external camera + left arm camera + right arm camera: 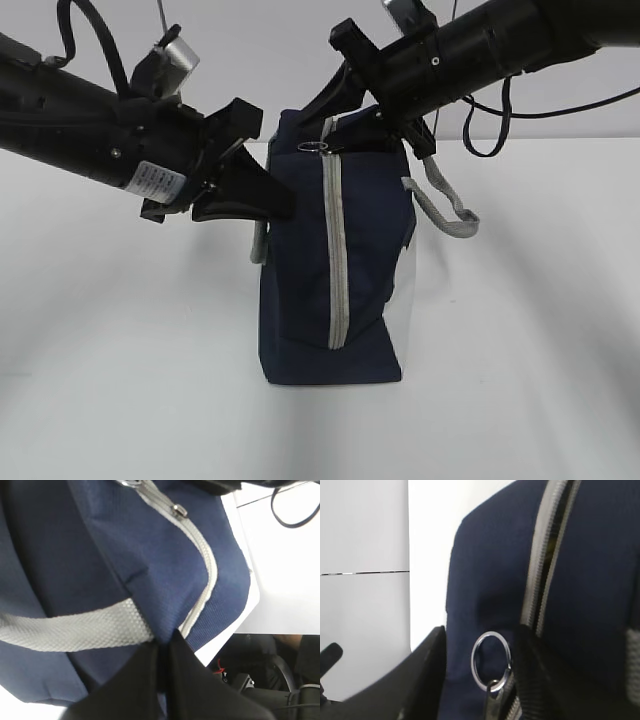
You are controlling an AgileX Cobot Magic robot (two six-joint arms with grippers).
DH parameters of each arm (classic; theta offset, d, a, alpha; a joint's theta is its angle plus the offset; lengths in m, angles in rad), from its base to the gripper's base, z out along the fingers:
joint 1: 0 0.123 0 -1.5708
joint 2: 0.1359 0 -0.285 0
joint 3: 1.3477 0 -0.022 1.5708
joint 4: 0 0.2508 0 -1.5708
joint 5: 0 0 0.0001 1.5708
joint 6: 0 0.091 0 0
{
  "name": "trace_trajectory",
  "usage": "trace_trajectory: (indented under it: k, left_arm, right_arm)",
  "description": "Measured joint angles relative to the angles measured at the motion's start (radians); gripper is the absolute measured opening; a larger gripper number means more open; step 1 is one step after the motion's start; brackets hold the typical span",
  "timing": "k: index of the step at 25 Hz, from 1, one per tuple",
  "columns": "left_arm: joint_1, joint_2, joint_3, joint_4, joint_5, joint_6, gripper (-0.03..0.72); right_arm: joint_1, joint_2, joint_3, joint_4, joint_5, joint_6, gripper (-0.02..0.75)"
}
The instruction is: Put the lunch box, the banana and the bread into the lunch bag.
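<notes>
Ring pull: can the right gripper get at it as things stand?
Probably yes. The ring pull hangs free against the bag, right between the right gripper jaws, which stand apart around it, nothing in between. The left gripper pinches bag fabric, clear of it.

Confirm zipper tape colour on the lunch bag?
Grey, against navy fabric. The zipper on the lunch bag shows best in the exterior view.

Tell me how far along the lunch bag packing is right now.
Done: the lunch bag stands upright, zipper mostly closed; no food is in view, so contents are unknown. In hand: the left gripper pinches the bag's fabric, and the right gripper straddles the ring pull. Left: cannot tell.
</notes>
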Motion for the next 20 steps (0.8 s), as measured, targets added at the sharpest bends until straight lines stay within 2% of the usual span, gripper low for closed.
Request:
trace_trajectory:
  k: [12,17,20]
  left_arm:
    - [0.0,0.0,0.0,0.0,0.0,0.0,0.005]
    - [0.0,0.0,0.0,0.0,0.0,0.0,0.004]
    - [0.0,0.0,0.0,0.0,0.0,0.0,0.004]
  right_arm:
    - [0.0,0.022,-0.042,0.015,0.022,0.002,0.321]
    - [0.0,0.022,-0.042,0.059,0.028,-0.009,0.319]
    - [0.0,0.022,-0.042,0.059,0.042,-0.018,0.295]
